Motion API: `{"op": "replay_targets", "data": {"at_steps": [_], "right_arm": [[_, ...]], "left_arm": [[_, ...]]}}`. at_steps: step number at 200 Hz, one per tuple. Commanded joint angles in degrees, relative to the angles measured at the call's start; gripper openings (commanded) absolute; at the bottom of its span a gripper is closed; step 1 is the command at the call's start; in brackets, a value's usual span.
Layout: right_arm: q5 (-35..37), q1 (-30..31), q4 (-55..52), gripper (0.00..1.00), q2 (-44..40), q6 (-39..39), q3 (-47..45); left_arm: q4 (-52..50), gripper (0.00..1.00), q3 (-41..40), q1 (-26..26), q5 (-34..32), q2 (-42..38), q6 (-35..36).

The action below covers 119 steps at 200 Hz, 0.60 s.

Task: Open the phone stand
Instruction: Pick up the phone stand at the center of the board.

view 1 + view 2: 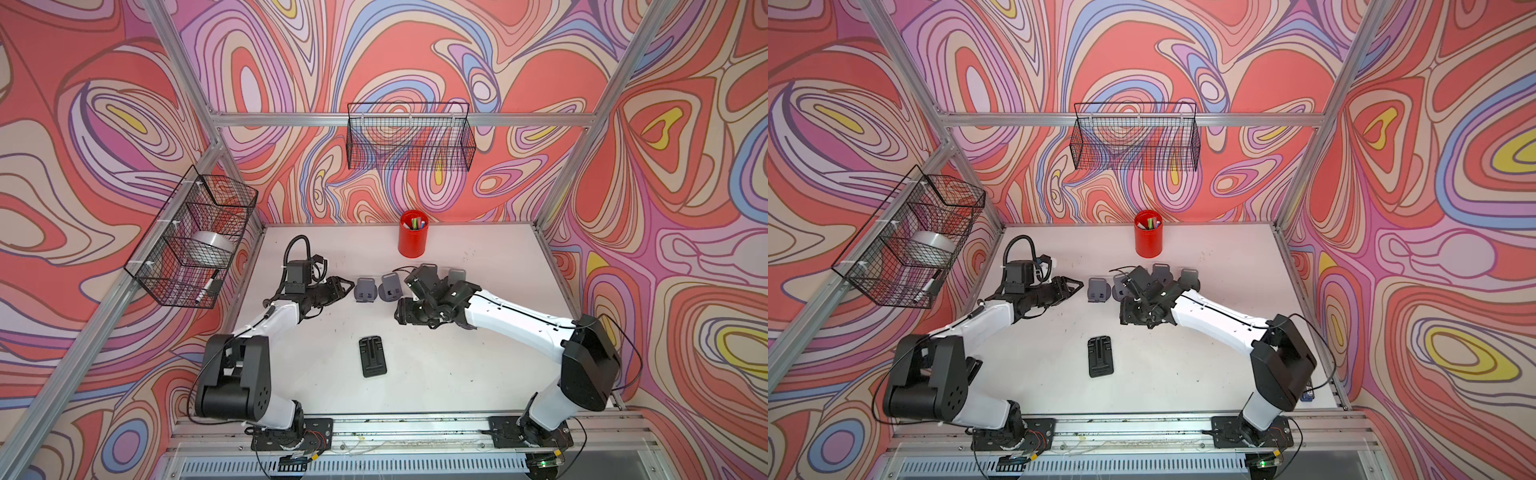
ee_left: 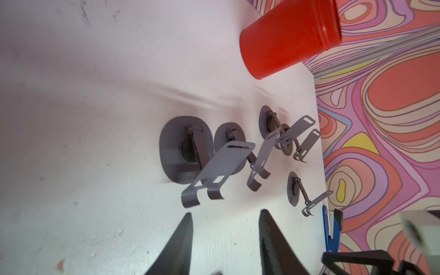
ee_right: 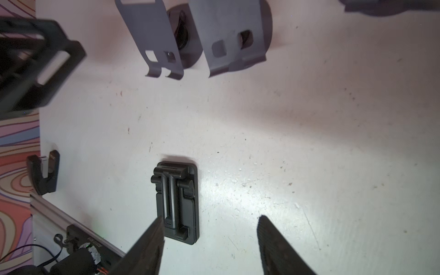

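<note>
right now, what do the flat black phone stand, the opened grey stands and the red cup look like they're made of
Black phone stand: probably moulded plastic, matte; rounded ribs and hinge barrels, dull highlights.
Grey stands: likely thin sheet metal, satin coated; even thin plates with punched slots and bent hooks.
Red cup: probably plastic, semi-gloss; fine vertical ribbing, soft sheen.

High twin views over table; wrist cameras close.
</note>
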Motion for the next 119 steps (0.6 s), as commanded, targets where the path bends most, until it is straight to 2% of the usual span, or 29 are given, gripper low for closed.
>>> {"op": "replay_targets", "data": {"at_steps": [1, 43, 85, 119], "right_arm": [[3.56, 3.76, -3.11, 0.68, 2.77, 6.42, 3.04], [4.98, 9.86, -9.2, 0.74, 11.94, 10.34, 11.3], [4.76, 13.18, -15.18, 0.75, 21.1, 10.46, 20.3], [4.09, 14.42, -19.61, 0.78, 25.94, 9.92, 24.99]], "left_arm": [[-7.21, 0.49, -2.04, -0.18, -3.5, -7.3, -1.41], [-18.71, 0.62, -3.15, 0.38, -8.78, -20.04, -1.5], [-24.93, 0.68, -2.38, 3.18, -9.87, -29.16, -0.88], [-27.63, 0.7, -2.34, 6.62, -8.24, -32.53, 0.56]]}}
